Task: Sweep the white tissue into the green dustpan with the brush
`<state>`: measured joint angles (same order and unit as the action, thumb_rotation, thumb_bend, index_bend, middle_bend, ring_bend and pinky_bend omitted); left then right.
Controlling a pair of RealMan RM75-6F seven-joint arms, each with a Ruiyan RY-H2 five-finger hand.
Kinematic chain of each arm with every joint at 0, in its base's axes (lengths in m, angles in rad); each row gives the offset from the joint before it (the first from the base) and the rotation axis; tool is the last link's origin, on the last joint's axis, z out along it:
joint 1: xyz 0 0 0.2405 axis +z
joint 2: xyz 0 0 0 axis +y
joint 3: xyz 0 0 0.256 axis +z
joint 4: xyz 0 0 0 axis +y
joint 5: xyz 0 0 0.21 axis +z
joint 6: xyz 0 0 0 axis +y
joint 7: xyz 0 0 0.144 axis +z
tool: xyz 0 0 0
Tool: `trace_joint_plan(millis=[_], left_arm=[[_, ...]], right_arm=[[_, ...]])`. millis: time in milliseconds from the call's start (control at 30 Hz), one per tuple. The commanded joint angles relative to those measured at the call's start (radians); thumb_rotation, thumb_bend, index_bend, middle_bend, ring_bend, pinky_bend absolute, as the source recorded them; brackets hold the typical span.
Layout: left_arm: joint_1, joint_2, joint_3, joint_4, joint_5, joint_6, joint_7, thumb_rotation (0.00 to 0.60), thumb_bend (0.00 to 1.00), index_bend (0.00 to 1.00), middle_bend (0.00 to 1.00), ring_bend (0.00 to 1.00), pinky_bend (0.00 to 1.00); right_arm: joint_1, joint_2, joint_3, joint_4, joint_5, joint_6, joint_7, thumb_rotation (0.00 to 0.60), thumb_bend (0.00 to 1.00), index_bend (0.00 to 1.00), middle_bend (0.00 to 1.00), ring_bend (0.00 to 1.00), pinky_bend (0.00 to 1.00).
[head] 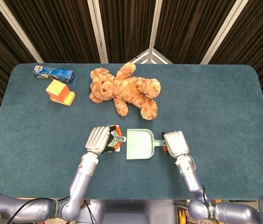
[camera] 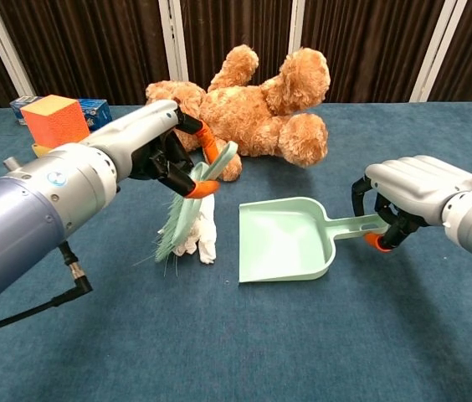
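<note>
While your left hand (camera: 156, 151) grips the pale green brush (camera: 187, 211), the crumpled white tissue (camera: 203, 236) lies against its bristles, just left of the mint-green plastic dustpan (camera: 284, 240).
A narrow strip of bare cloth separates tissue and pan mouth. Your right hand (camera: 416, 194) is curled round the dustpan's handle, pan flat on the blue-green felt table (head: 224, 102). The brown plush teddy bear (head: 124, 89) lies behind; dark curtains back the room.
</note>
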<state>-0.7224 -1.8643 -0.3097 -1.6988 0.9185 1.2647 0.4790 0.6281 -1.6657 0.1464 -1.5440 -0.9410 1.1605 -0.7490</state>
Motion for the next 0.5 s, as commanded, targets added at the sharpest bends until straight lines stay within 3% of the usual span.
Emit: trace_joint_plan(millis=[33,300,500], left_arm=[[-0.003,-0.028,-0.013,0.000,-0.015,0.005,-0.014,0.600,0.64,0.82,1.00,1.00,1.00],[-0.005,-0.075,-0.003,0.026,0.084,0.004,-0.110,0.600,0.63,0.82,1.00,1.00,1.00],[0.006,-0.048,-0.004,-0.023,0.153,0.015,-0.143,0.600,0.63,0.82,1.00,1.00,1.00]], right_arm=[[-0.001,-0.001,-0.001,0.001,0.003,0.000,0.000,0.600,0.49,0.62,0.86,0.87,0.90],[-0.004,0.004,-0.002,0.001,0.006,0.004,0.005,0.600,0.49,0.62,0.86,0.87,0.90],[-0.004,0.010,-0.001,-0.006,0.002,0.006,0.012,0.600,0.49,0.62,0.86,0.87,0.90]])
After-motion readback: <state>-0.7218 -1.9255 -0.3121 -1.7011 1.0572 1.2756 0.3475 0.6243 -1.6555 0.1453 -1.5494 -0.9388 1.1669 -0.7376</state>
